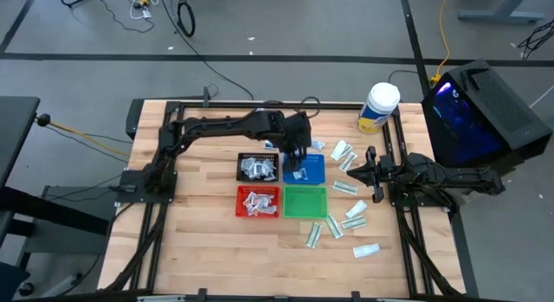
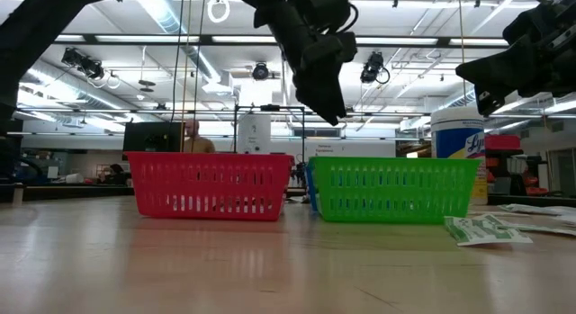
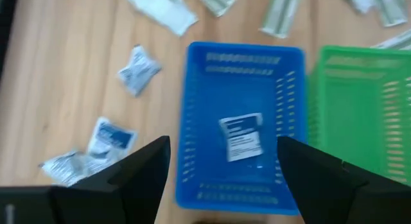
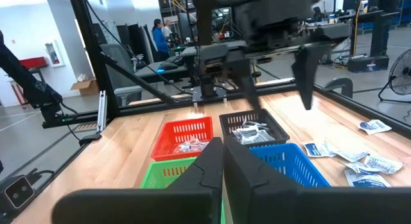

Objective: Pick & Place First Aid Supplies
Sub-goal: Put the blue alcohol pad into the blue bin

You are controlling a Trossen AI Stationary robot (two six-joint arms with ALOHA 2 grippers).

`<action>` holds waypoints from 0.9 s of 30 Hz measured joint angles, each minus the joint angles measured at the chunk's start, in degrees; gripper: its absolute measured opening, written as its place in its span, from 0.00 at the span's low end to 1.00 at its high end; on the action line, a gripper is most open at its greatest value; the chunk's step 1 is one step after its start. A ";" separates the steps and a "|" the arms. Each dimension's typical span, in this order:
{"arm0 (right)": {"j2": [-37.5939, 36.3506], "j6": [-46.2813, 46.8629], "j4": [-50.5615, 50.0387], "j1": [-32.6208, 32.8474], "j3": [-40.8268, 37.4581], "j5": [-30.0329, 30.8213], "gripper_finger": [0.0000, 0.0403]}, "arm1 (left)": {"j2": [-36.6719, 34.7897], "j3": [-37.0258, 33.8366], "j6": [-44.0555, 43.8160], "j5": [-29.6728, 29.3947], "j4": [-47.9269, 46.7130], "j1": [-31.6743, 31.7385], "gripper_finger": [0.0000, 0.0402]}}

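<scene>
squarish white packet point(image 3: 242, 137) flat in blue tray point(image 3: 199, 121), slightly askew, left pincer point(image 3: 221, 169) open above

Grey floor point(image 1: 260, 42) with loose cables point(image 1: 164, 8); long ceiling light strips point(image 2: 171, 13) overhead; person point(image 4: 158, 35) standing far back; cardboard box point(image 4: 84, 86) by white wall.

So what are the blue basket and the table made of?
The blue basket looks like hard plastic: bright, even colour, with thin moulded slots in its walls. The table looks like wood, probably glued strips with a smooth, slightly shiny finish: pale plank lines and grain show. The packet lying in the basket seems to be paper or foil; I can't tell which.
</scene>
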 joint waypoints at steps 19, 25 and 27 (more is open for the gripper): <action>-0.01 -0.01 0.01 0.00 -0.01 0.00 0.04 | 0.00 0.00 -18.22 -2.76 -8.93 16.11 0.73; 0.00 0.00 0.00 -0.01 -0.02 -0.01 0.04 | 0.02 0.00 -21.04 -7.92 -9.15 20.35 0.73; -0.01 -0.01 0.00 -0.01 -0.01 0.01 0.04 | 0.00 0.00 -21.19 -8.05 -9.12 21.66 0.73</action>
